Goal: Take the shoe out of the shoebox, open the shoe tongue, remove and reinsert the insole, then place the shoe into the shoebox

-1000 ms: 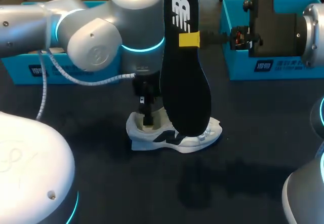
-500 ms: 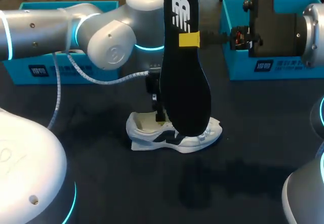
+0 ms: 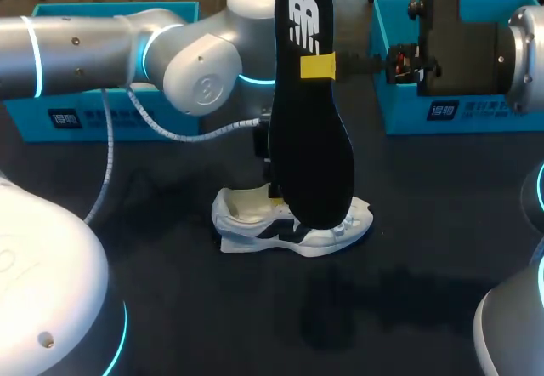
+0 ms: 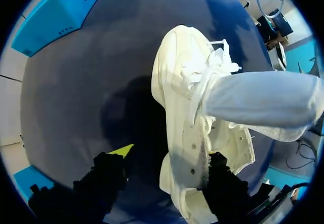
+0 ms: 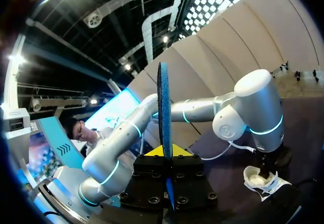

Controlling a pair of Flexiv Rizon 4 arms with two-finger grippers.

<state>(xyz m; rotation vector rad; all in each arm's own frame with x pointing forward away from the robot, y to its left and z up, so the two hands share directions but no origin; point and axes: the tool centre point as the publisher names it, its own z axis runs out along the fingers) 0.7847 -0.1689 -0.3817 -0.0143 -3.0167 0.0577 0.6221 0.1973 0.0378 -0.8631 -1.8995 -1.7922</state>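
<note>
the white shoe (image 3: 289,227) stood on its sole on the dark table (image 3: 170,308), outside both boxes. one blue box (image 3: 85,121) sat behind the shoe on the left arm's side, and a second blue box (image 3: 459,112) sat behind it on the right arm's side.

in the head view the insole (image 3: 310,112) stood upright with its black face showing and its lower end down at the shoe's forefoot. the right gripper (image 3: 321,66) was clamped on the insole well above the shoe, one yellow tip lying flat on that black face. this view hid most of the left gripper (image 3: 270,187) behind the insole, just behind the shoe's opening, so its fingers could not be read there.

the left wrist view settled it. the left gripper (image 4: 167,165) hung over the shoe (image 4: 195,133) with its fingers spread wide and holding nothing. one finger sat over bare table beside the shoe, the other at the rim of the opening. it also showed the loose laces, and the shoe's pale tongue crossing above the shoe. a blue box (image 4: 55,16) lay well beyond the shoe.

the right wrist view showed the insole (image 5: 163,107) edge-on, thin and blue, pinched from both sides in the right gripper (image 5: 165,152). the shoe (image 5: 260,179) was small and far below, under the left arm (image 5: 243,107).
</note>
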